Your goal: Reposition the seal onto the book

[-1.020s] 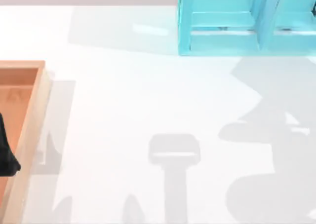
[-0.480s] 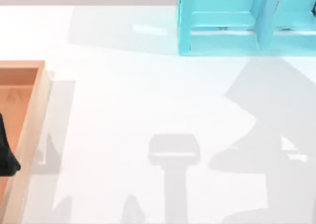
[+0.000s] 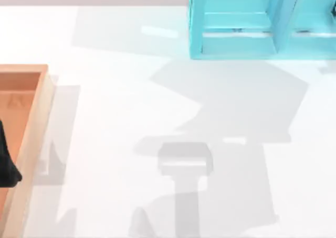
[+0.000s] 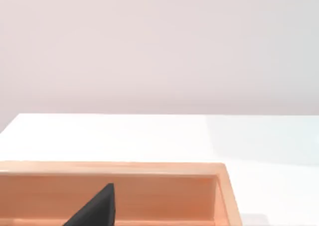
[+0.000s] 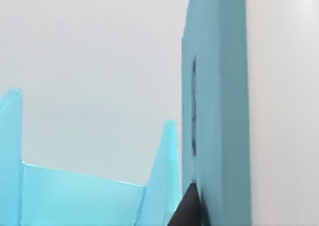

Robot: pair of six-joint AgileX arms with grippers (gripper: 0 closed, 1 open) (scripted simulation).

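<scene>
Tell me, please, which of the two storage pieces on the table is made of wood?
The wooden tray at the table's left edge. It is orange-brown with low walls, whereas the shelf unit at the far right is light blue with upright dividers.

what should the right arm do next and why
Probably ease the right end effector back from the light-blue shelf unit: the wrist view has it close against an upright shelf wall, a collision risk. The left end effector hangs parked over the wooden tray.

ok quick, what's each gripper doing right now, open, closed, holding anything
Left gripper: over the wooden tray at the table's left edge; open or shut cannot be told.
Right gripper: close against the light-blue shelf unit; cannot be told.
</scene>
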